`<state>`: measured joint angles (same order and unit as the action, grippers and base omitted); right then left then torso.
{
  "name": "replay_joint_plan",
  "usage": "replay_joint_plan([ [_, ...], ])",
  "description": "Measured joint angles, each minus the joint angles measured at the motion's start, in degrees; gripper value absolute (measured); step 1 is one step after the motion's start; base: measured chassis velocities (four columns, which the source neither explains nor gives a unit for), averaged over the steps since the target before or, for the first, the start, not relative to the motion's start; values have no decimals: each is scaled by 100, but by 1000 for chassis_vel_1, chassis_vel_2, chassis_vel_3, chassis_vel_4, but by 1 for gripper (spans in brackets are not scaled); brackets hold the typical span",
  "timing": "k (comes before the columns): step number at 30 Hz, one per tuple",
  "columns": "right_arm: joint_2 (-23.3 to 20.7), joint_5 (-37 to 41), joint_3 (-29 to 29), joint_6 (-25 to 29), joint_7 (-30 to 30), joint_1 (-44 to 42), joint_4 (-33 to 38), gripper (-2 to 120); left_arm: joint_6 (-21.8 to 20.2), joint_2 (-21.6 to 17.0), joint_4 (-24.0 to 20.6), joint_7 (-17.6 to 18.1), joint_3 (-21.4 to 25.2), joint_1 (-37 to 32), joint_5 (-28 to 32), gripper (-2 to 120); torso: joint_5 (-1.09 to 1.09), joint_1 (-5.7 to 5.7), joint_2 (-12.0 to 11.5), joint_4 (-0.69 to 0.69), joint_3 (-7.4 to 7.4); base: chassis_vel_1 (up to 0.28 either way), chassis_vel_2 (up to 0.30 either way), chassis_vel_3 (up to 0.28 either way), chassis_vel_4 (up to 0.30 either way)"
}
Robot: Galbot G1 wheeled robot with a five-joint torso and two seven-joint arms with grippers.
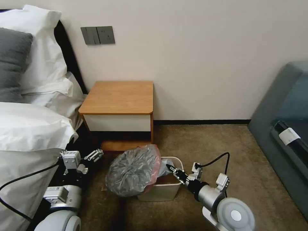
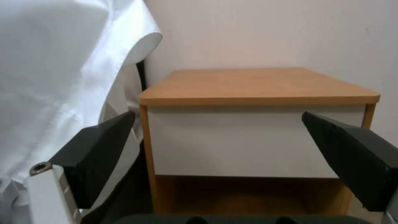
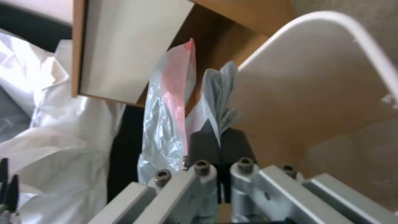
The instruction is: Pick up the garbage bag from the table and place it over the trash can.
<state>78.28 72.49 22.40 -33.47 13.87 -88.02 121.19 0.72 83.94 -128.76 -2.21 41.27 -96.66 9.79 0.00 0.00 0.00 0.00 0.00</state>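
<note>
Head view: the garbage bag bulges over the left side of the trash can, which stands on carpet before the table. The right gripper pinches a fold of the bag above the can's opening. The left gripper hangs spread wide, near the bed. Risk: thin film may slip or tear, leaving the rim uncovered.

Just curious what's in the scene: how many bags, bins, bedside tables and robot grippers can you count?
Garbage bag: 1
Trash can: 1
Table: 1
Grippers: 2, the left gripper open, the right gripper pinching the bag
Total: 5
</note>
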Motion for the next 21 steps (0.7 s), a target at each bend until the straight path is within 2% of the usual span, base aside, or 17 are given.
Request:
replay_joint_plan([
  [2, 2, -48, -3, -3, 7, 0, -2, 6, 3, 0, 11, -1, -3, 1, 0, 100, 0, 0, 0, 0, 0, 0, 0, 0, 0],
  [5, 5, -183, -14, -8, 89, -12, 46, 21, 14, 0, 26, -4, -6, 1, 0, 100, 0, 0, 0, 0, 0, 0, 0, 0, 0],
  [6, 5, -183, -14, -8, 89, -12, 46, 21, 14, 0, 26, -4, -6, 1, 0, 100, 0, 0, 0, 0, 0, 0, 0, 0, 0],
  [9, -10, -238, -12, -19, 209, -43, 170, 36, 30, 2, 29, -16, 10, -4, 0, 100, 0, 0, -1, 0, 0, 0, 0, 0, 0],
  [10, -10, -238, -12, -19, 209, -43, 170, 36, 30, 2, 29, -16, 10, -4, 0, 100, 0, 0, -1, 0, 0, 0, 0, 0, 0],
  [12, -28, -271, -11, -29, 260, -66, 258, 45, 48, 5, 30, -20, 20, -11, 0, 100, 0, 0, -1, 0, 0, 0, 0, 0, 0],
  [17, -31, -311, -3, -39, 323, -82, 363, 57, 72, 11, 30, -25, 32, -23, 0, 100, 0, 0, -1, 0, 0, 0, 0, 0, 0],
  [20, -64, -429, 30, -40, 463, -90, 524, 75, 80, 12, 30, -27, 39, -27, 0, 100, 0, 0, -1, 0, 0, 0, 0, 0, 0],
  [21, -64, -429, 30, -40, 463, -90, 524, 75, 80, 12, 30, -27, 39, -27, 0, 100, 0, 0, -1, 0, 0, 0, 0, 0, 0],
])
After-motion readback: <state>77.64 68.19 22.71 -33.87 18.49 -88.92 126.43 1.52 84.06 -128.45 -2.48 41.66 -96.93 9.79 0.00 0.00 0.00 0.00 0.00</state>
